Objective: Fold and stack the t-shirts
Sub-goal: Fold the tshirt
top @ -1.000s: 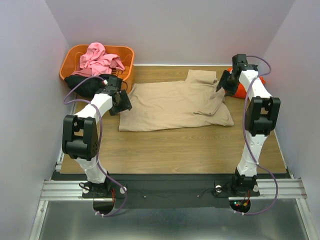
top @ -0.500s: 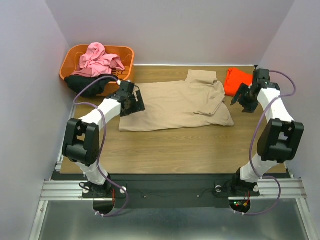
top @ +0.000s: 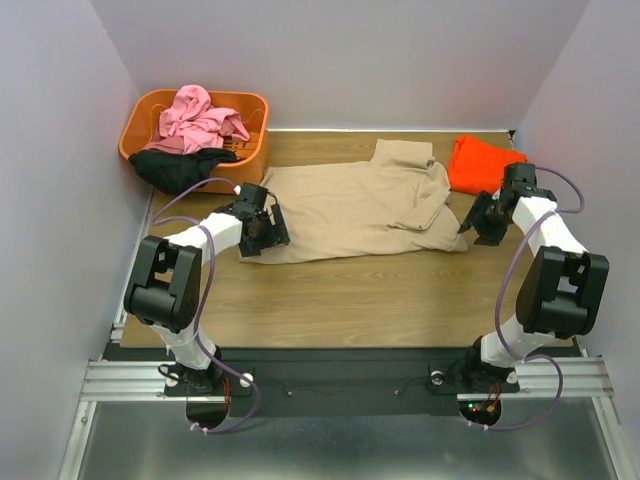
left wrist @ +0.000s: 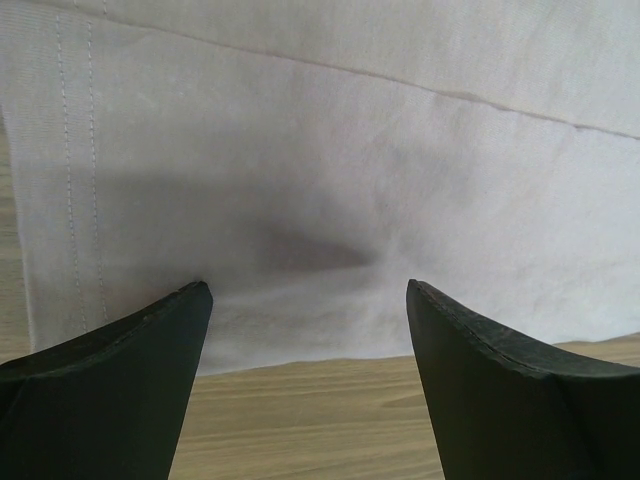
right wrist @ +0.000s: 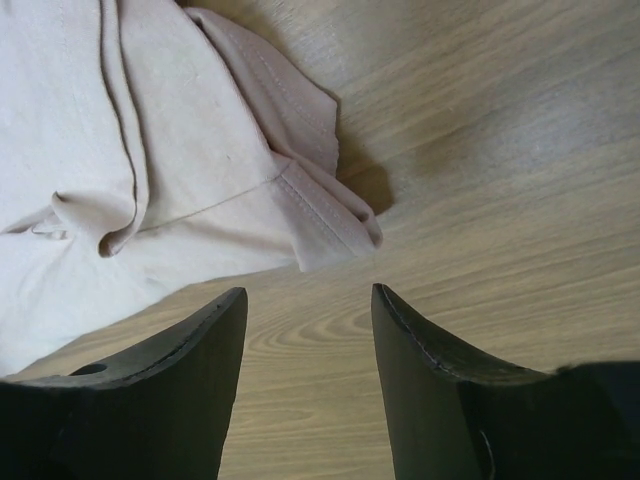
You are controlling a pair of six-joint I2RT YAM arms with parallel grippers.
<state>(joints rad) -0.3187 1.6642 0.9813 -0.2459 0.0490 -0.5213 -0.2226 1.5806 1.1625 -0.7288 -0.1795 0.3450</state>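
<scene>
L gripper (left wrist: 310, 290): jaws wide, empty, over tan t-shirt (top: 350, 205) hem, centre-left of frame.
R gripper (right wrist: 308, 292): jaws apart, empty, by shirt's right-hand corner.

Soft, even light from overhead fills the top view, which is sharp throughout, with only faint, short shadows on the bench (top: 350, 290). In the left wrist view the tan t-shirt (left wrist: 330, 150) looks washed out and pale, with a blurred dark shadow at its middle, and the left gripper (left wrist: 310, 300) is slightly soft at the near edge. In the right wrist view a deep shadow hugs the shirt's edge, and a pale sheen lies on the wood.
</scene>
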